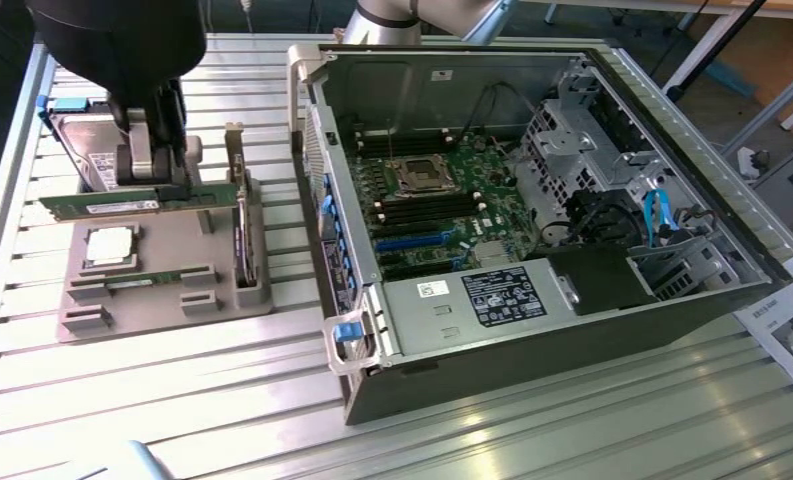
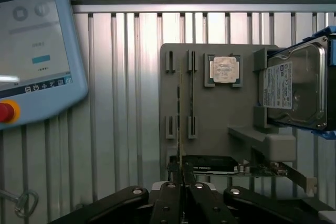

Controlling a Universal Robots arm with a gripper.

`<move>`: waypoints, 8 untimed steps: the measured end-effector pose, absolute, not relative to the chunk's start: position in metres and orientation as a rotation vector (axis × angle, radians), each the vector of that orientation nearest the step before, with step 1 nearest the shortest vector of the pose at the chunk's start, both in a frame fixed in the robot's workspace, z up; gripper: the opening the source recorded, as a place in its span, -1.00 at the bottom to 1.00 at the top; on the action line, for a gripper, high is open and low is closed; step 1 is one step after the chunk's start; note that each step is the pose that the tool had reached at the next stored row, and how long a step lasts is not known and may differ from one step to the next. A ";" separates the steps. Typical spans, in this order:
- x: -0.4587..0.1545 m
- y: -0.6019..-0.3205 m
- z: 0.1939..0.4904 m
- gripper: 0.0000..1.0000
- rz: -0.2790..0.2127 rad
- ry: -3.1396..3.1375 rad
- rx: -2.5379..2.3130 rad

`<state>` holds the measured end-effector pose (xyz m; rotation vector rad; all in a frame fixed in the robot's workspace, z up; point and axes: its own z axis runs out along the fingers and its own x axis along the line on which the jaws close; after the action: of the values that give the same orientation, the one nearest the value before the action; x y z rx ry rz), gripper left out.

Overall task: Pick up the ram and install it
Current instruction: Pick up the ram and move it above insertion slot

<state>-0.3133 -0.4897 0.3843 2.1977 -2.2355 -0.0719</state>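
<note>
Gripping the ram (image 1: 89, 207) across its thin faces near mid-length, the gripper (image 1: 149, 188) is standing with its fingers (image 1: 136, 155) nearly shut, pinched on the green board and on nothing else. The ram is held in the air over the end of the grey fixture (image 1: 183, 240) away from the hard drive (image 1: 83, 150), above the end slots. It is clear of them.

Its long axis is running across the exterior view, left to right. In the wrist view the ram (image 2: 179, 108) is showing edge-on, a thin line leading straight out from the gripper (image 2: 182, 192).

A second memory stick (image 1: 143, 277) is lying in the fixture's other slots, the processor (image 1: 109, 247) is resting between that stick and the hard drive, and the expansion card (image 1: 240, 250) is standing on edge beside them.

The open computer case (image 1: 423, 80) is lying to the exterior view's right of the held ram. The motherboard's black memory slots (image 1: 430, 208) are running roughly parallel to the stick.

Judgement: pick in hand, install not yet done.
</note>
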 end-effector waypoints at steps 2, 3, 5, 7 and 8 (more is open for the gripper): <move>-0.308 -0.490 0.384 -0.76 -0.074 -2.236 2.198; -0.303 -0.490 0.384 -0.76 -0.076 -2.236 2.198; -0.297 -0.490 0.384 -0.76 -0.079 -2.236 2.199; -0.292 -0.491 0.385 -0.76 -0.081 -2.236 2.198; -0.289 -0.491 0.385 -0.76 -0.083 -2.236 2.198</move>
<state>-0.2895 -0.4906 0.3846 2.1982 -2.2358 -0.0826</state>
